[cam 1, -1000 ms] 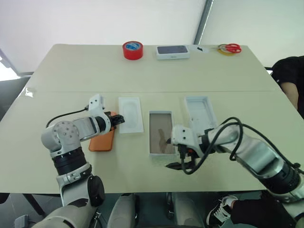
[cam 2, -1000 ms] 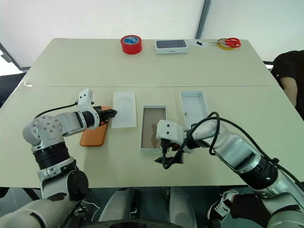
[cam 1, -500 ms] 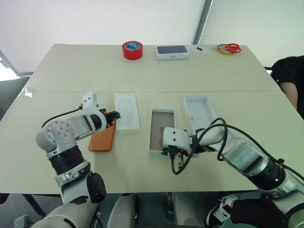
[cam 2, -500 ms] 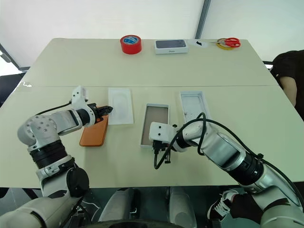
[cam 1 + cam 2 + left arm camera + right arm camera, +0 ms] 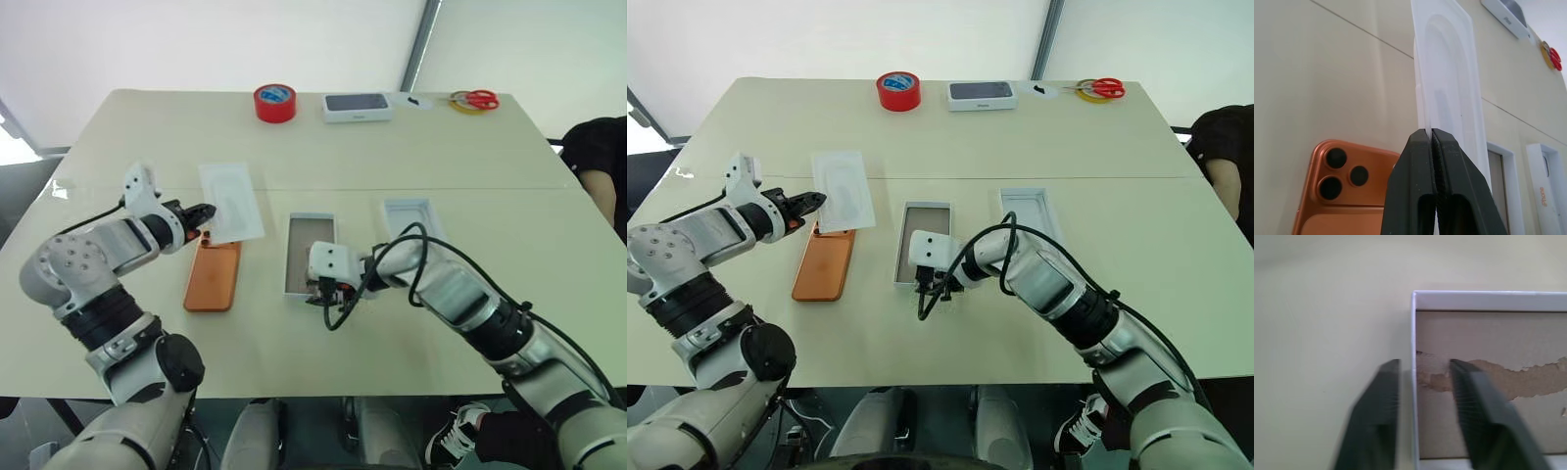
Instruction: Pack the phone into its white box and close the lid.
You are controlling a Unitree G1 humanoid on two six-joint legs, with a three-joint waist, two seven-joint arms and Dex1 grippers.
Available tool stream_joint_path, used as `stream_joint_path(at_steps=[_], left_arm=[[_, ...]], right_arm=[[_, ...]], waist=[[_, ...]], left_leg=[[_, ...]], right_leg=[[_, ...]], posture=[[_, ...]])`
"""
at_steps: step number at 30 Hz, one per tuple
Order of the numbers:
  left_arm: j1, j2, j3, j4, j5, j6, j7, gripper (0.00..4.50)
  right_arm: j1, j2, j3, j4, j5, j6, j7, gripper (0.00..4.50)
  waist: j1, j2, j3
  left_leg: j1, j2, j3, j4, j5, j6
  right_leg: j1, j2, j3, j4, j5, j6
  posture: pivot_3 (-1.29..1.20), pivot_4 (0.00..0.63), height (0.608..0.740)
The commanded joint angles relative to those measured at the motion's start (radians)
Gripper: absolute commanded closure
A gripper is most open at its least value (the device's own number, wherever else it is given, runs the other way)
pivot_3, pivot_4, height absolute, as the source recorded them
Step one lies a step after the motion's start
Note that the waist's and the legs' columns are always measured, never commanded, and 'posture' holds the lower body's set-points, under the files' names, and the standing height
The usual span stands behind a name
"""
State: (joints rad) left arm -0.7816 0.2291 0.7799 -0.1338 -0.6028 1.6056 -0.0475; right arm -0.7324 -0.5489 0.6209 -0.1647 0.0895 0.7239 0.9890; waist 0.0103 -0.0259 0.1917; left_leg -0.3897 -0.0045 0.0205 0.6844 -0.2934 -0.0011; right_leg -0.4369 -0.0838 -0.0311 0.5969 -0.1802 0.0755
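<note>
While left gripper point(image 5: 1432, 142) pinches white insert point(image 5: 1449, 83), right gripper point(image 5: 1422, 396) straddles white box point(image 5: 1488, 298) wall, jaws spread

Red tape roll point(image 5: 275, 103) (far edge), scissors point(image 5: 474, 99)

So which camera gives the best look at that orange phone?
The left eye view: the phone lies flat on the table, its top end partly covered. The right eye view shows much the same. The left wrist view catches its lens corner; the right wrist view looks at the white box.

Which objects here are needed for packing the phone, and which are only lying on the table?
Needed: phone; white box; moulded insert; lid.
Only lying about: red tape roll, sealed phone box, scissors.
</note>
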Motion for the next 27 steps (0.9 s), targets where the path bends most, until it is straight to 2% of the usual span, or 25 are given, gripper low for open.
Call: stream_joint_path(at_steps=[1,3,8,12,19,27], left_arm=[[-0.017,-0.044,-0.03,-0.073,-0.059,0.009,0.011,4.5],[-0.003,-0.08,-0.056,-0.099,-0.086,0.009,0.027,4.5],[0.062,-0.178,-0.153,-0.159,-0.138,0.009,0.093,4.5],[0.104,-0.216,-0.187,-0.174,-0.168,0.009,0.14,4.5],[0.174,-0.261,-0.271,-0.205,-0.227,0.009,0.212,4.5],[0.224,-0.289,-0.297,-0.231,-0.303,0.009,0.281,4.5]], right_arm=[[-0.021,-0.011,-0.086,-0.009,-0.004,-0.027,-0.013,0.96],[-0.01,-0.045,-0.137,-0.02,0.01,-0.026,-0.007,0.04],[0.046,-0.161,-0.295,-0.047,0.057,-0.035,0.017,0.04],[0.061,-0.175,-0.357,-0.011,0.064,-0.036,-0.002,0.04],[0.088,-0.166,-0.366,0.005,0.052,-0.06,-0.022,0.04],[0.09,-0.145,-0.352,0.03,0.036,-0.084,-0.038,0.04]], waist=[[0.001,0.0,0.0],[0.002,0.0,0.0],[0.002,0.0,0.0],[-0.01,-0.001,0.0],[-0.001,-0.001,0.0],[0.002,-0.001,0.0]], left_leg=[[0.0,0.0,0.0,0.0,0.0,0.0],[0.0,0.0,0.0,0.0,0.0,0.0],[-0.001,-0.002,0.0,0.0,0.0,0.0],[0.0,-0.002,0.001,0.0,0.0,0.0],[0.0,0.0,0.001,-0.001,0.0,0.0],[0.0,0.0,0.001,0.0,0.0,0.0]], right_leg=[[0.0,0.0,0.0,0.0,0.0,0.0],[0.0,-0.001,0.0,0.0,0.0,0.0],[0.0,-0.004,0.0,0.0,0.0,0.0],[0.0,-0.002,0.0,0.0,0.0,0.0],[0.0,0.0,0.001,0.0,0.0,0.0],[0.0,0.0,0.001,-0.001,0.0,-0.001]], posture=[[0.0,0.15,0.732],[0.0,0.15,0.732],[0.0,0.15,0.732],[0.0,0.15,0.732],[0.0,0.15,0.732],[0.0,0.15,0.732]])
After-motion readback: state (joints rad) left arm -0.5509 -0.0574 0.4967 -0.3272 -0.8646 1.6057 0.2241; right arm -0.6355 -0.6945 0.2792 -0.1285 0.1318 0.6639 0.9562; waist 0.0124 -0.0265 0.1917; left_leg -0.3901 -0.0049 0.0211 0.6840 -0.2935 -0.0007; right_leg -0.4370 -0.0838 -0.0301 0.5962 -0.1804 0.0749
